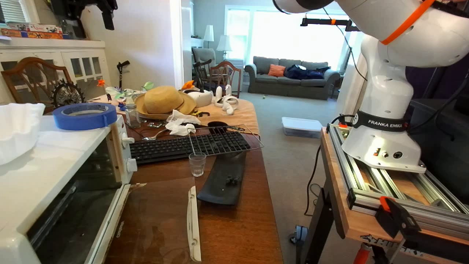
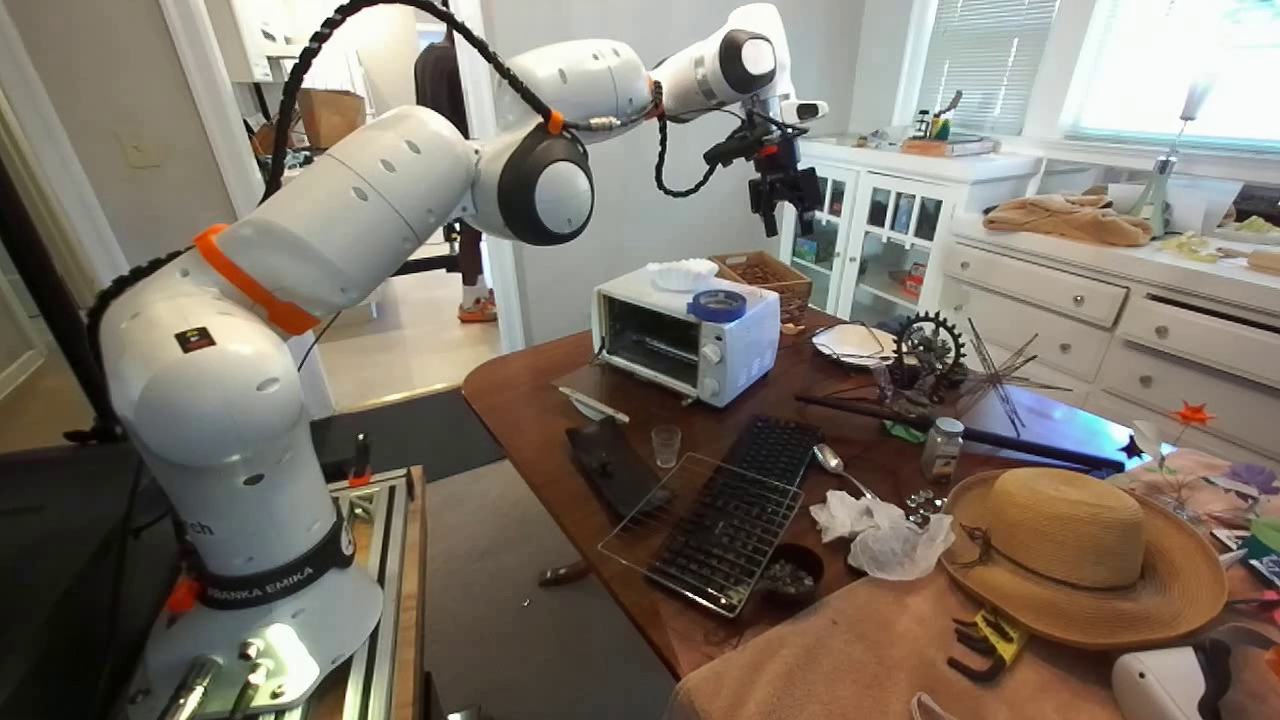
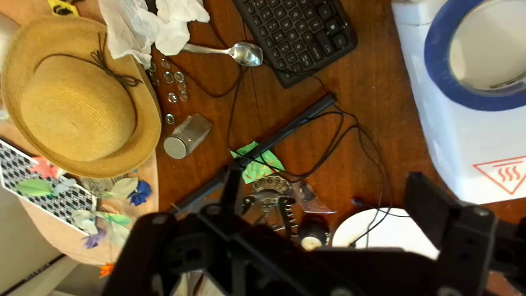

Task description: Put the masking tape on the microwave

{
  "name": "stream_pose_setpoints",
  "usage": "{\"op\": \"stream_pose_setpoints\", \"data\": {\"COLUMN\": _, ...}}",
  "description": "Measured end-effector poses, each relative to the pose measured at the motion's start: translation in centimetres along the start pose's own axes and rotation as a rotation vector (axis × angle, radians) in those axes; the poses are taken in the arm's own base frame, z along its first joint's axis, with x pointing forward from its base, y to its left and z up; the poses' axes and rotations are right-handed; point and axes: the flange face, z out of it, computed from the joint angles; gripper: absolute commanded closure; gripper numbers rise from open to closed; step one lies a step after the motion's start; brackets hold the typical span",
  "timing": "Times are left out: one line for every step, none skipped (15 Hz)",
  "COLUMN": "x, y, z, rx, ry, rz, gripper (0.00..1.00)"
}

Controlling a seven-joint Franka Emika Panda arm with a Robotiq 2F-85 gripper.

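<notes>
The masking tape, a blue ring-shaped roll, lies flat on top of the white microwave near its front corner. The tape (image 1: pixel 86 122) and microwave (image 1: pixel 55 146) show in an exterior view, as do the tape (image 2: pixel 718 312) and microwave (image 2: pixel 748 355) here. In the wrist view the tape (image 3: pixel 441 53) and part of the microwave's top (image 3: pixel 464 135) are at the right edge, both cut off. The microwave's glass door is folded down. My gripper (image 2: pixel 788 225) is high above and behind the tape, apart from it. Its fingers (image 3: pixel 326 176) are spread with nothing between them.
A white fluted bowl (image 1: pixel 16 132) stands on the microwave beside the tape. A keyboard (image 2: pixel 770 465), wire rack (image 2: pixel 700 530), glass (image 2: pixel 666 445), dark oblong tray (image 1: pixel 223 179) and straw hat (image 2: pixel 1060 540) are on the table. A basket (image 2: pixel 775 275) stands behind the microwave.
</notes>
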Motion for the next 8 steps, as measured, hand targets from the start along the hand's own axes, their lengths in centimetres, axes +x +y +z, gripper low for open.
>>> {"op": "stream_pose_setpoints", "data": {"x": 0.1, "y": 0.9, "z": 0.0, "rx": -0.005, "ry": -0.005, "rz": 0.053, "gripper": 0.0}}
{"op": "stream_pose_setpoints", "data": {"x": 0.2, "y": 1.9, "z": 0.1, "rx": -0.009, "ry": -0.017, "rz": 0.107, "gripper": 0.0}}
{"op": "stream_pose_setpoints", "data": {"x": 0.2, "y": 2.7, "z": 0.2, "rx": -0.011, "ry": -0.031, "rz": 0.159, "gripper": 0.0}}
{"op": "stream_pose_setpoints", "data": {"x": 0.2, "y": 3.4, "z": 0.5, "rx": -0.013, "ry": -0.047, "rz": 0.21, "gripper": 0.0}}
{"op": "stream_pose_setpoints", "data": {"x": 0.1, "y": 3.9, "z": 0.8, "rx": -0.014, "ry": -0.066, "rz": 0.26, "gripper": 0.0}}
{"op": "stream_pose_setpoints", "data": {"x": 0.0, "y": 4.3, "z": 1.2, "rx": -0.009, "ry": -0.088, "rz": 0.308, "gripper": 0.0}}
{"op": "stream_pose_setpoints", "data": {"x": -0.1, "y": 4.5, "z": 1.6, "rx": -0.002, "ry": -0.109, "rz": 0.355, "gripper": 0.0}}
{"op": "stream_pose_setpoints", "data": {"x": -0.1, "y": 4.6, "z": 2.0, "rx": 0.009, "ry": -0.132, "rz": 0.399, "gripper": 0.0}}
